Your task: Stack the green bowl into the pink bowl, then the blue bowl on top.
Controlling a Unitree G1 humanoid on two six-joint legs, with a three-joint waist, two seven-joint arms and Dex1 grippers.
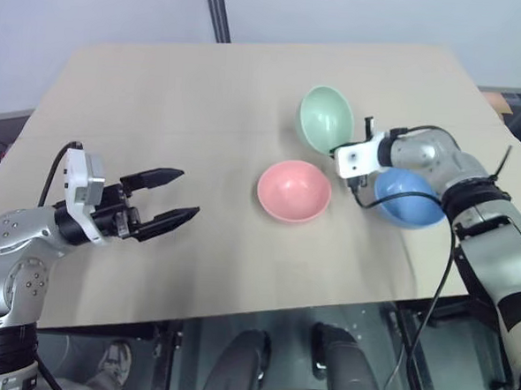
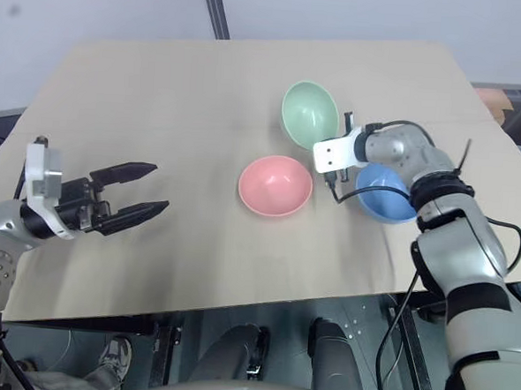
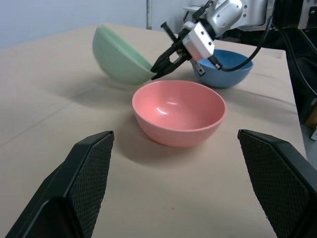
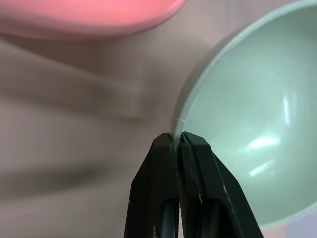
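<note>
The green bowl, the pink bowl and the blue bowl look like smooth plastic with a soft gloss. The table has a matt beige surface. The left gripper's fingers have a fine textured black face.

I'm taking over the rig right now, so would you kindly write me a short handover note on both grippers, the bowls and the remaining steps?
Right gripper: shut on the green bowl, pinching its rim; the bowl is tipped on its side.
Left gripper: open, holding nothing, hovering over the table left of the bowls.
Pink bowl: upright, empty, mid-table.
Blue bowl: upright, right of the pink, under the right arm.
Done: green bowl gripped.
Left: place green in pink, then blue on top.
</note>
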